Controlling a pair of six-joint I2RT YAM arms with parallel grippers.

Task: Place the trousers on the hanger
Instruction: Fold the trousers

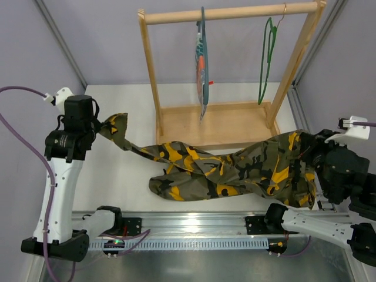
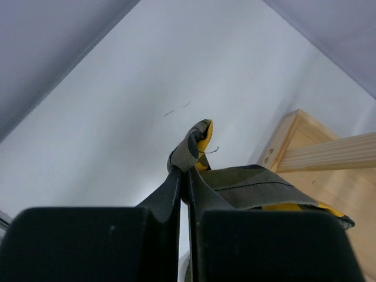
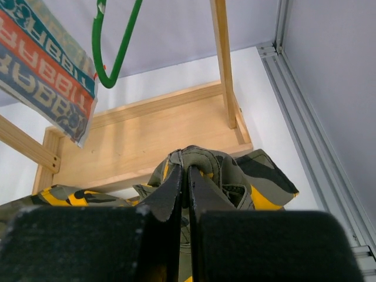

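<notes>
The left jaws are pinched tight on the left tip of the one pair of trousers (image 1: 205,170), which sprawls across the tabletop (image 1: 129,176) in front of the single wooden rack (image 1: 226,13). Two hangers hang from its bar. One carries a striped cloth (image 1: 201,64) with blocky lettering, inverted and unreadable; to its right is the bare green hanger (image 1: 267,59). The right jaws are clamped on the trousers' bunched right end.

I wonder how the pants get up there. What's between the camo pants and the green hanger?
In the top view, the wooden rack's flat base lies between the pants and the hanger, which hangs above it.
</notes>
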